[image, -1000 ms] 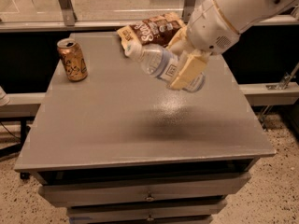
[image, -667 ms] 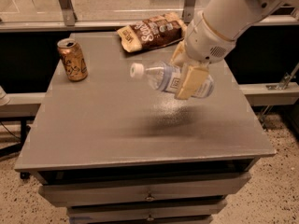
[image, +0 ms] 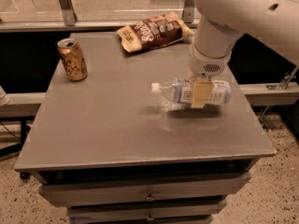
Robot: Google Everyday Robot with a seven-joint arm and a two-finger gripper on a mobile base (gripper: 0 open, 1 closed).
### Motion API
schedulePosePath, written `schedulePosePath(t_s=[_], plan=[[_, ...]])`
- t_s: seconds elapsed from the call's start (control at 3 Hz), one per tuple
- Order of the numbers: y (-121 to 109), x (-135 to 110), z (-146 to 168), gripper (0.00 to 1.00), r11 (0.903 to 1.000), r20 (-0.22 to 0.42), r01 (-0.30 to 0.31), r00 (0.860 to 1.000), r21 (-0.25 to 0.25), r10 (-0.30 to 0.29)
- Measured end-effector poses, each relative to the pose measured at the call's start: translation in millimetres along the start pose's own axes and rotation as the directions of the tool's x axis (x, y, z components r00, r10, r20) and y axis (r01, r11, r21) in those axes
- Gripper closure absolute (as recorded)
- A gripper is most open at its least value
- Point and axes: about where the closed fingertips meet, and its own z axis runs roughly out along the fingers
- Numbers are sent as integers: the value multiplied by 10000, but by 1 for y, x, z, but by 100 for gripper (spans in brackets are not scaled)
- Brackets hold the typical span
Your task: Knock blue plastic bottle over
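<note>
Bottle has been lowered and turned flat since the earlier frames: it was tilted up in the air nearer the back edge, and is now horizontal, at or just above the surface.

Camera view: the gripper [image: 201, 96] is clamped across the middle of the blue plastic bottle [image: 177, 90], with one tan finger crossing the label in front. The bottle sits over the right half of the counter [image: 107, 125], near the right edge, white cap pointing at the left edge. It is likely held sideways so it ends up lying down, which is what the task wants. Judged nearly done, release pending.

A gold-brown can [image: 72, 59] stands upright near the back left corner, well apart. A brown snack bag [image: 154, 31] lies along the back edge behind the arm [image: 219, 31]. Neither blocks the bottle.
</note>
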Motion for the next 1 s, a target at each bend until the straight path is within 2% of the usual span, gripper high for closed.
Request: schedulePosePath(t_s=[0.33, 0.67, 1.0], plan=[[-22, 45, 7, 60, 9930, -1538, -934, 9827, 720, 1036], [-36, 72, 1, 36, 9785, -2163, -1590, 9587, 1317, 1849], [-40, 78, -5, 12, 9680, -2063, -2023, 9510, 1484, 2304]])
